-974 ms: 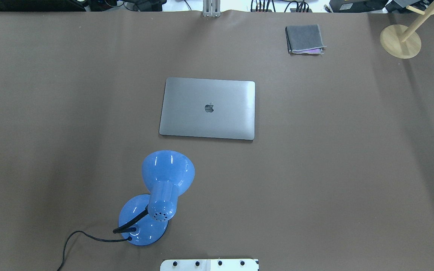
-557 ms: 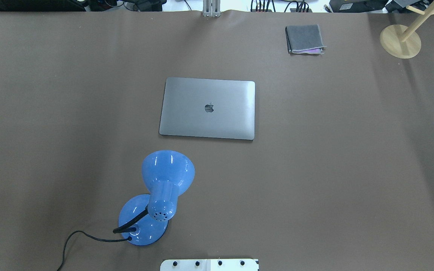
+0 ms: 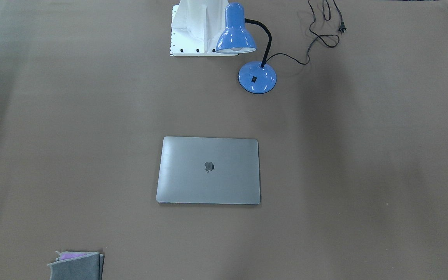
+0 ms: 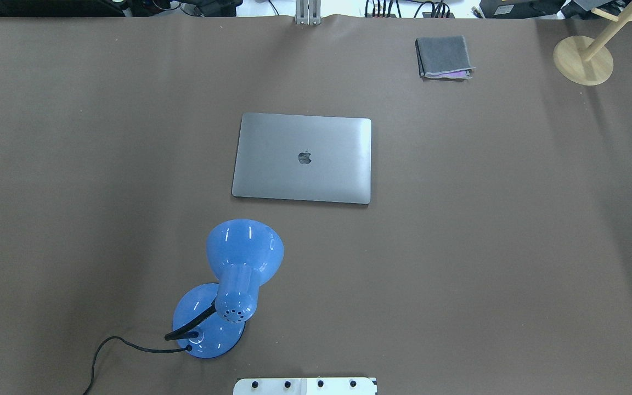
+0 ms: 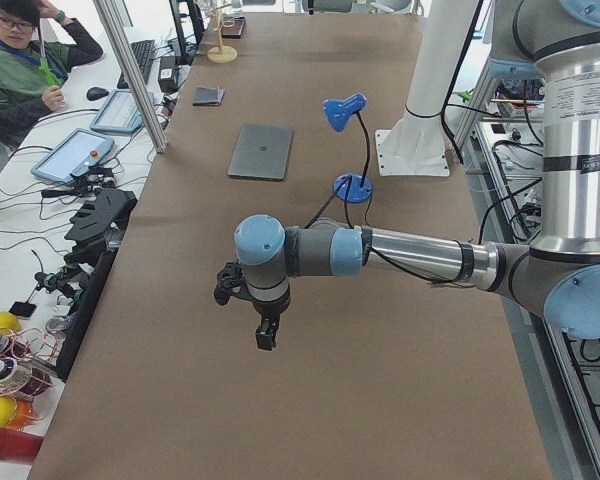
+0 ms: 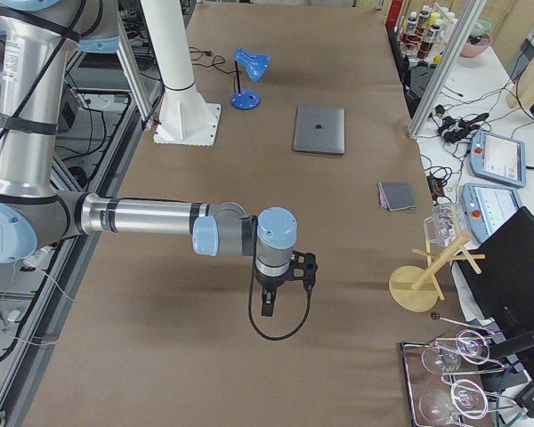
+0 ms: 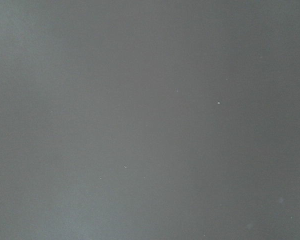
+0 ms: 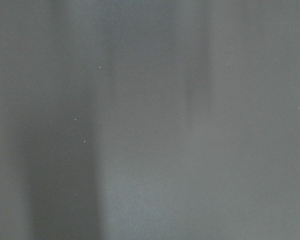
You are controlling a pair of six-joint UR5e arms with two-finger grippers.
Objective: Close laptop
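The grey laptop [image 4: 303, 158] lies flat in the middle of the brown table with its lid down and the dark apple logo up; it also shows in the front-facing view [image 3: 208, 170] and both side views [image 5: 261, 151] [image 6: 319, 129]. My left gripper [image 5: 266, 336] hangs over the table far from the laptop, at the table's left end. My right gripper [image 6: 267, 306] hangs over the table's right end, also far from it. Both show only in the side views, so I cannot tell if they are open or shut. Both wrist views show only bare table surface.
A blue desk lamp [image 4: 231, 285] with a black cord stands near the robot base [image 4: 305, 385], in front of the laptop. A folded grey cloth [image 4: 443, 57] lies at the far right. A wooden stand [image 4: 583, 59] sits at the far right corner.
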